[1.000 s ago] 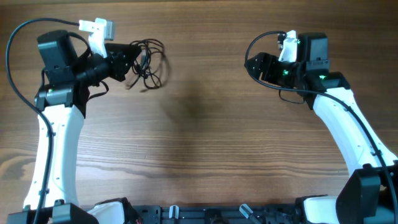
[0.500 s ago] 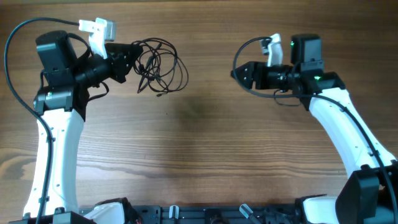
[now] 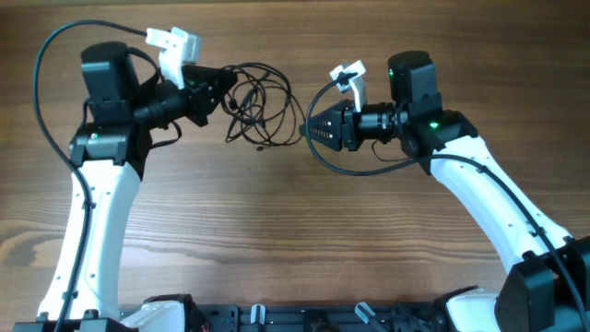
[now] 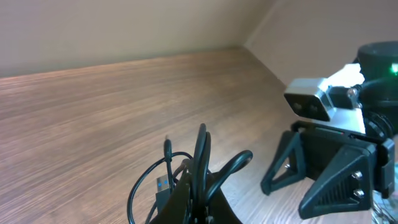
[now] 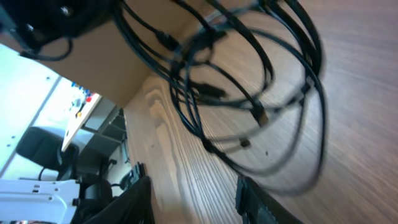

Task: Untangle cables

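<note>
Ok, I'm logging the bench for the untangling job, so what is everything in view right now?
cables: one tangled bundle, strand count unclear, black, upper middle of the table, held at its left end
table: one, brown wood, under everything
wrist cameras: two, white, one on top of each wrist
left arm: one, white with black joints, left side
right arm: one, white with black joints, right side
left claw: one, black, shut on the cables
right claw: one, black, open, pointing at the bundle's right edge, holding nothing
</note>
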{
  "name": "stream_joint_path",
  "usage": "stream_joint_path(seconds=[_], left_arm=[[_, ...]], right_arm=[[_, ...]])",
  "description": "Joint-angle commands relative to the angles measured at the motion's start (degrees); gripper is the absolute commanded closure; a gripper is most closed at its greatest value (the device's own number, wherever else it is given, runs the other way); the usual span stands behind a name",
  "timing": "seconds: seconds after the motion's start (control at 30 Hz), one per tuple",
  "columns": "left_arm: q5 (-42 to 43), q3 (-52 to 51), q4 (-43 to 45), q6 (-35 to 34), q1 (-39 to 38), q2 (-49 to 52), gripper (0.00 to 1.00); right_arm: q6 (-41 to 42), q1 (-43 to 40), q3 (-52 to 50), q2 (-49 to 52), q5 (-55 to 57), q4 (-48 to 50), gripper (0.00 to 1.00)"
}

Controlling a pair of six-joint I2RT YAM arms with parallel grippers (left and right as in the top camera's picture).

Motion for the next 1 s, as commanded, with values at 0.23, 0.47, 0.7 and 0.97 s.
stream_joint_path(seconds=[0.23, 0.47, 0.7, 0.97], left_arm=[[1.38, 0.96, 0.37, -0.13, -5.77, -1.38, 0.96], [1.40, 0.96, -0.28, -0.13, -7.87, -1.38, 0.96], [1.42, 0.96, -0.76, -0.13, -7.87, -1.38, 0.96], [2.05, 0.96, -0.46, -0.11, -8.61, -1.38, 0.96]], right_arm=[[1.55, 0.24, -0.15, 0.20, 2.75, 5.31, 0.44], [2.23, 0.22, -0.13, 0.20, 10.73, 5.42, 0.44], [3.08, 0.22, -0.15, 0.20, 13.38, 5.51, 0.43], [5.25, 0.48, -0.15, 0.20, 8.52, 5.22, 0.50]])
